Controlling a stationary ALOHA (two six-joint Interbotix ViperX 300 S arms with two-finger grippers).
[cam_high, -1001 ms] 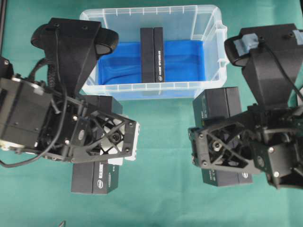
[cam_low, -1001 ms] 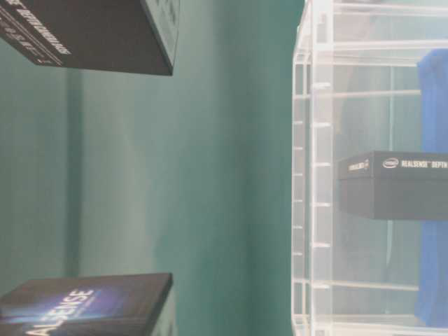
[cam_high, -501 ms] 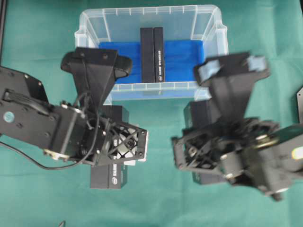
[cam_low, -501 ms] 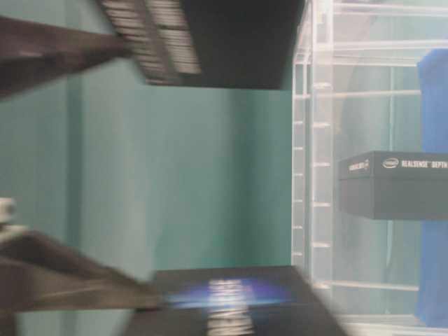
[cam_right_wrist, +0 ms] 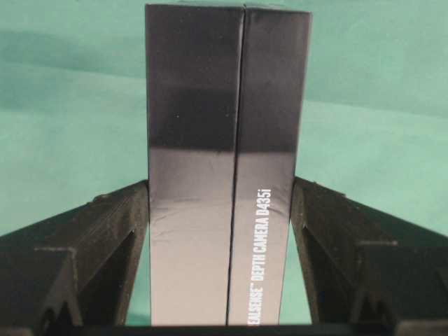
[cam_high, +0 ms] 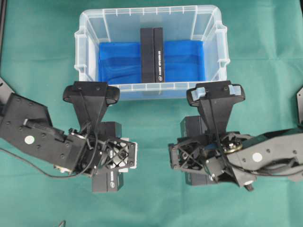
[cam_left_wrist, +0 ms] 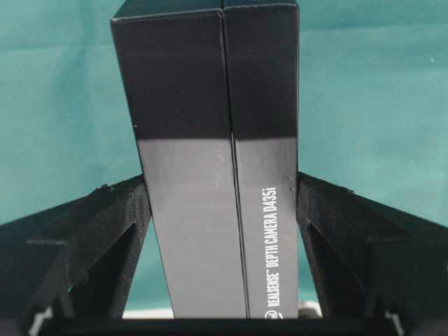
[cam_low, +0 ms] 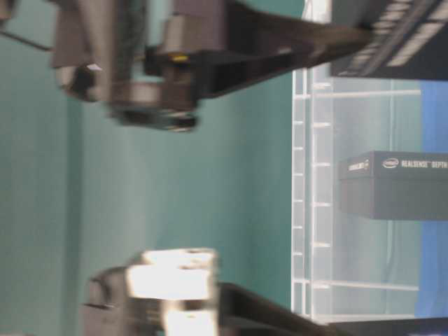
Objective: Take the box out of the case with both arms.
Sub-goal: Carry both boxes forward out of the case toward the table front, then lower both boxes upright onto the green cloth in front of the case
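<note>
Both arms lowered, each pincer [cam_left_wrist: 222, 210] [cam_right_wrist: 220, 210] clamping a box [cam_left_wrist: 210, 140] [cam_right_wrist: 224, 140].

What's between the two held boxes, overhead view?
Bare green cloth. Nothing lies between the left gripper's box and the right gripper's box in the overhead view; the case sits beyond that gap.

Blurred arms [cam_low: 175, 63] in table-level view

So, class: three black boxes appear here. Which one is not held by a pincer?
The black box standing on the blue liner inside the case. The other two are each clamped by a pincer, outside the case above the green cloth.
</note>
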